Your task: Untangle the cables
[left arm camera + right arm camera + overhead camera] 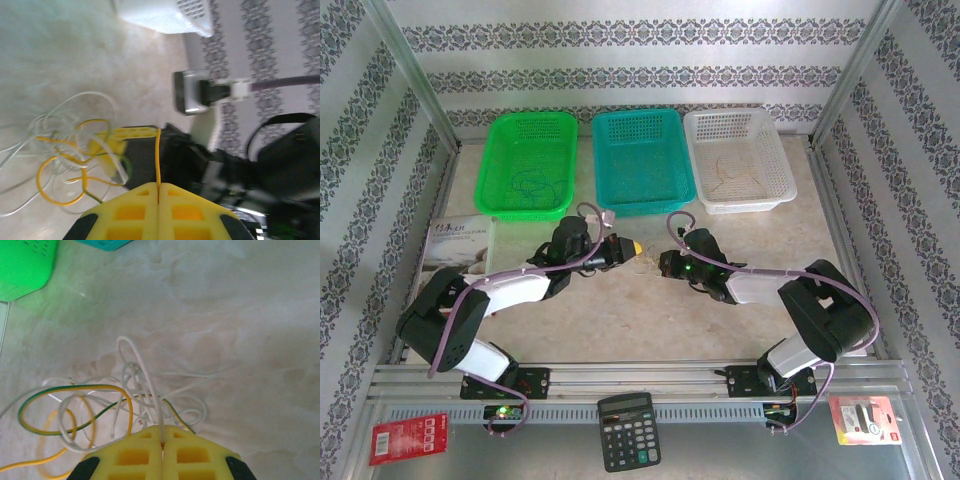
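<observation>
The cables (107, 402) lie in a loose tangle of white, yellow and green-yellow strands on the pale table. My right gripper (162, 430) is shut on a white strand that rises out of the clump. My left gripper (158, 187) is shut on a yellow strand (158, 155) that runs straight up from its tips; the remaining tangle (70, 160) sits to its left. In the top view the left gripper (631, 248) and right gripper (664, 264) face each other tip to tip at mid-table. The right gripper's yellow fingers (131, 132) show beyond the clump in the left wrist view.
Three baskets stand along the back: green (532, 117), teal (638, 113) and white (730, 114). A booklet (460, 245) lies at the left. A calculator (628, 430) and red packets (408, 437) (865, 418) sit at the near edge.
</observation>
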